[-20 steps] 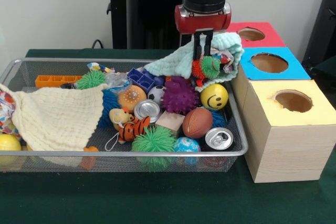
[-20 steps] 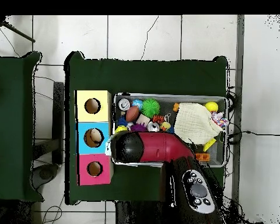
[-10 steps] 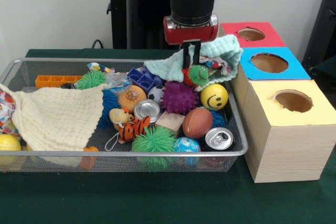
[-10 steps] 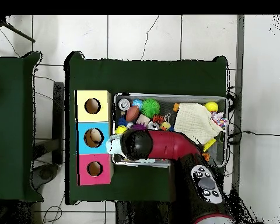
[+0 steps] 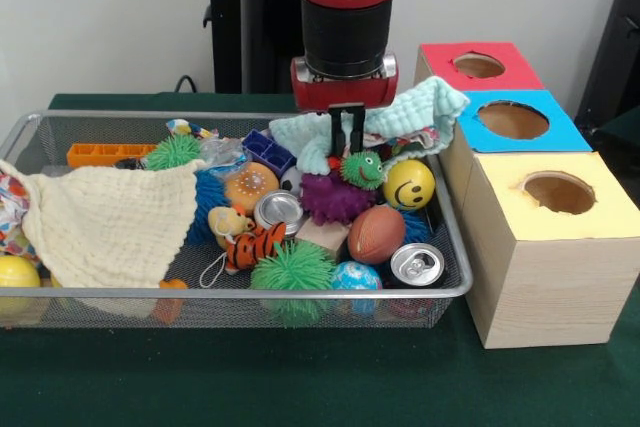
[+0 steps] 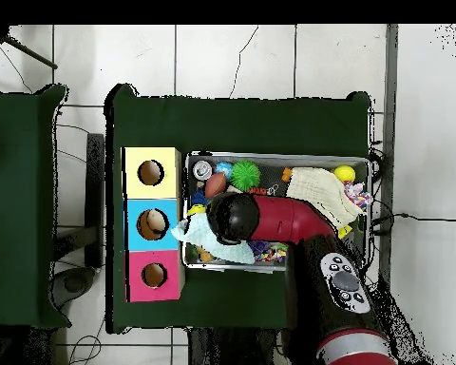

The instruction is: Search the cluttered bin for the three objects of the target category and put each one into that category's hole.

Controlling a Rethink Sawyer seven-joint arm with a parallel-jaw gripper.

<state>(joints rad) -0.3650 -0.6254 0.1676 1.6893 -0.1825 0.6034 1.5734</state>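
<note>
A dark green cloth (image 5: 300,387) covers the table, and a second green-covered table (image 6: 18,204) stands at nine o'clock in the overhead view, well apart from the first. White floor tiles (image 6: 232,57) with dark seams surround both, crossed by thin black cables (image 6: 80,128). In the front view a pale wall (image 5: 100,17) fills the background, with a black cable (image 5: 186,80) against it at eleven o'clock.

Hand (image 5: 346,143) leftward, mint cloth (image 5: 410,117) dragged along.

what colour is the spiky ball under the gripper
Purple, clearest in the front view, just below the gripper.
</note>
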